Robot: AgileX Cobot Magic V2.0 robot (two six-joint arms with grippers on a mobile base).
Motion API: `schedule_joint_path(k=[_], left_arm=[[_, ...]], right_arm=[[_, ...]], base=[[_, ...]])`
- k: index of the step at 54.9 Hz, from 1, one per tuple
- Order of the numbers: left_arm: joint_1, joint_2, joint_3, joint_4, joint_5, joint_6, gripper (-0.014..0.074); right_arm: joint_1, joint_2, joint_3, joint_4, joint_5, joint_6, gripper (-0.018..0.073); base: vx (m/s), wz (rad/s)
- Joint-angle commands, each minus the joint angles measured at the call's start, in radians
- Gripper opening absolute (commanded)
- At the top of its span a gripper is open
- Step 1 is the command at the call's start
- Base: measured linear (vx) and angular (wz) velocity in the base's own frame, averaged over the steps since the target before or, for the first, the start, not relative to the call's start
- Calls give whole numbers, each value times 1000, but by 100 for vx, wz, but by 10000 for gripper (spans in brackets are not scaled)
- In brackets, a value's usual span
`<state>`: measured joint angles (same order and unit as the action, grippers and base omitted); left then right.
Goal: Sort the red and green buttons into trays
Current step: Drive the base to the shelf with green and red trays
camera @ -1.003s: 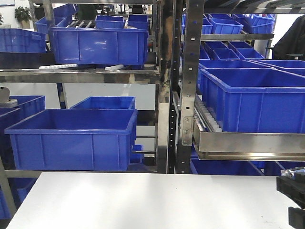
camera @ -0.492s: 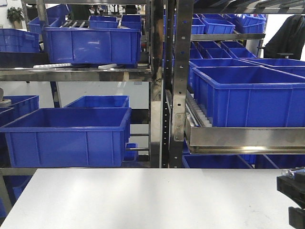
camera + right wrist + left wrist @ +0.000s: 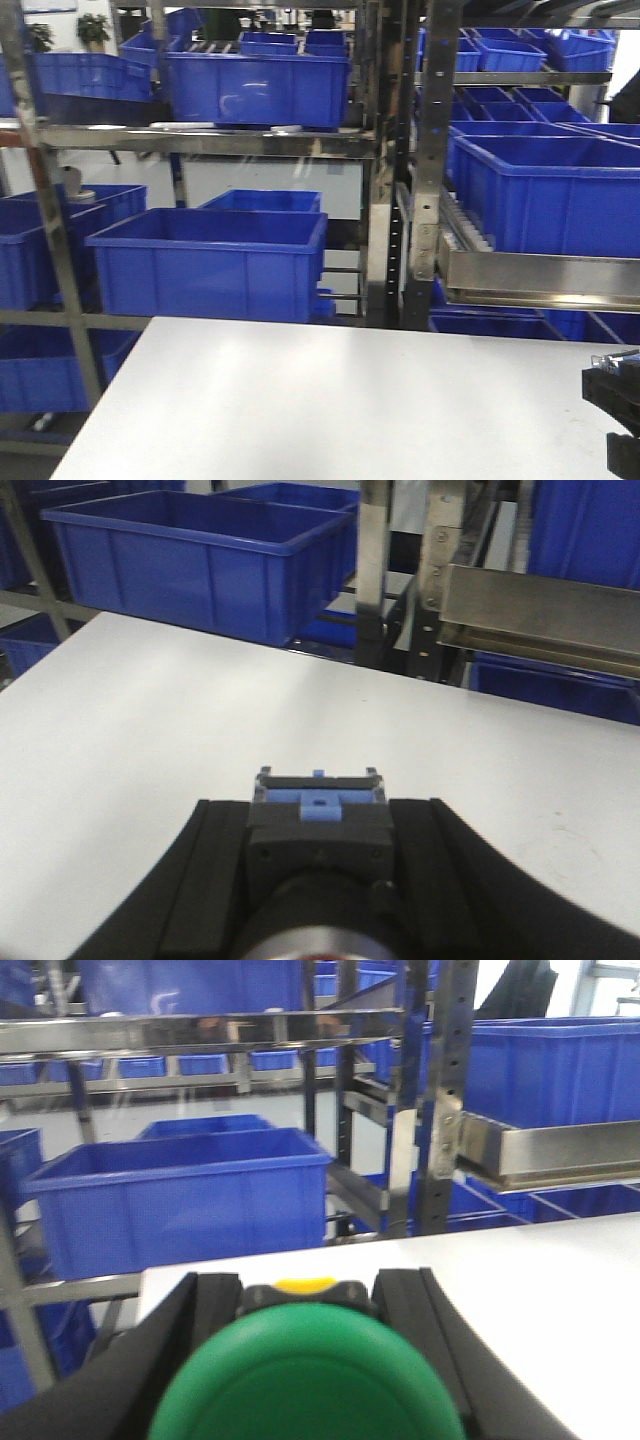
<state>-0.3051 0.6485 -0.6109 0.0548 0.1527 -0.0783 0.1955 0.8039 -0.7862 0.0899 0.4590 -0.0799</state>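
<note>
We see a green-capped button [image 3: 305, 1380] held tight between the black fingers [image 3: 405, 1305] of the left claw [image 3: 305, 1295], and a red button [image 3: 318, 845] gripped the same way in the right claw [image 3: 318, 805]. Beyond both lies a white table [image 3: 130, 710], then metal shelves [image 3: 200, 142] holding blue crates [image 3: 210, 265].
</note>
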Motion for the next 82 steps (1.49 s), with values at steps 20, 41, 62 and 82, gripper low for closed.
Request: schedule_joint_path(k=[20,41,62,82], left_arm=[[-9,-5,-28,-9,-88,-9,0],[-9,-5,-28,-9,-88,-9,0],[-9,-5,-28,-9,-88,-9,0],[-9,-5,-28,-9,-88,-9,0]], right_arm=[[2,-9,-31,1,-85,-2,-9],[2,-9,-31,1,-85,-2,-9],[2,-9,-31,1,-85,-2,-9],[2,-9,-31,1,-85,-2,-9]], base=[[-17,36],[-10,52],[0,55],[8,47]])
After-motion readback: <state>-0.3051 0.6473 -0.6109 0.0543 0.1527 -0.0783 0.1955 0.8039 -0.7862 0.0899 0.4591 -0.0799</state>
